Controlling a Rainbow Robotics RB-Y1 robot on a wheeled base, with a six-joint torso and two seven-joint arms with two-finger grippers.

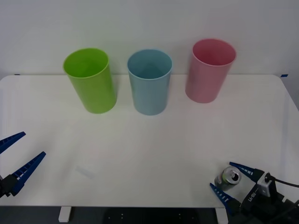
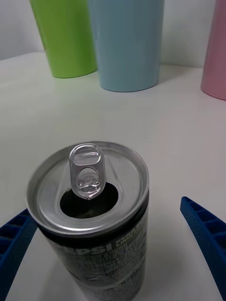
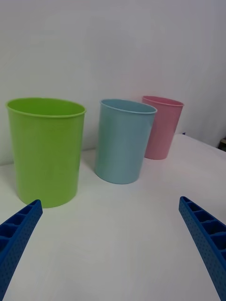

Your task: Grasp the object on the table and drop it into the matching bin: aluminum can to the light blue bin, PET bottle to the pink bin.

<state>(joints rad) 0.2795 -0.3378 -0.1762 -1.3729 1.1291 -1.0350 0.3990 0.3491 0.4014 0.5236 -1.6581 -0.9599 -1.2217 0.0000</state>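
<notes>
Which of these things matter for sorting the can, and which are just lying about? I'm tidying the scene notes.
In the job: aluminum can between the open right gripper fingers; light blue bin; table.
Lying about: pink bin; lime green bin; idle left gripper.

- We see the right gripper (image 1: 230, 181) spread around the aluminum can (image 1: 228, 177), near right on the table (image 1: 154, 154).
- Our left gripper (image 1: 18, 153) hangs open, near left.
- Lime green bin (image 1: 91, 80), light blue bin (image 1: 150, 81) and pink bin (image 1: 210, 70) stand far.

Behind my workspace: plain white wall (image 1: 140, 23), evenly lit, unmarked. Below the near edge before me: dark floor (image 1: 140, 217), two white support legs (image 1: 65, 214).
</notes>
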